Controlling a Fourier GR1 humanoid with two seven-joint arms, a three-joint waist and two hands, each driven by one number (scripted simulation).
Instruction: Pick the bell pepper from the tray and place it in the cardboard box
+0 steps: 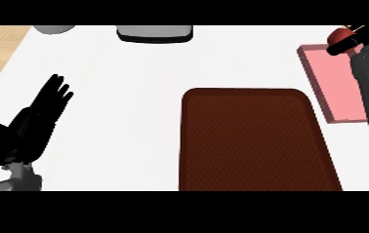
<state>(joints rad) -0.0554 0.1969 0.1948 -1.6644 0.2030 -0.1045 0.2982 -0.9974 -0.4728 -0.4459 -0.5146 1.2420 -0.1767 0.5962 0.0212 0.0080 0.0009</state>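
the brown tray (259, 139) is the landmark here, lying on the white surface (122, 90) with nothing visible on it. the bell pepper (341, 33) is no longer there: a small red shape shows up and to the right of the tray, at the far right edge of the view, wrapped by the right robot hand (343, 44), whose dark fingers curl round it. so that hand is closed on the pepper and carrying it above the far end of the pink box (331, 83), which sits just to the right of the tray and runs lengthwise away from the robot. the task calls it cardboard, but it shows as pink with a raised rim.

the relation that matters: the pepper hangs over the box's far end, so the open bottom lies below and slightly nearer. the coming move, as i judge it, is a lowering and a release, perhaps with a small pull toward the box's middle. the right hand is the one in play; the left robot hand (39, 115) rests well to the left of the tray, fingers straight and open.

hard to make out: most of the pepper is hidden by fingers, so its long axis cannot be told. the right forearm and the box's right wall are cut off by the edge. two grey objects beyond the tray are cropped too.
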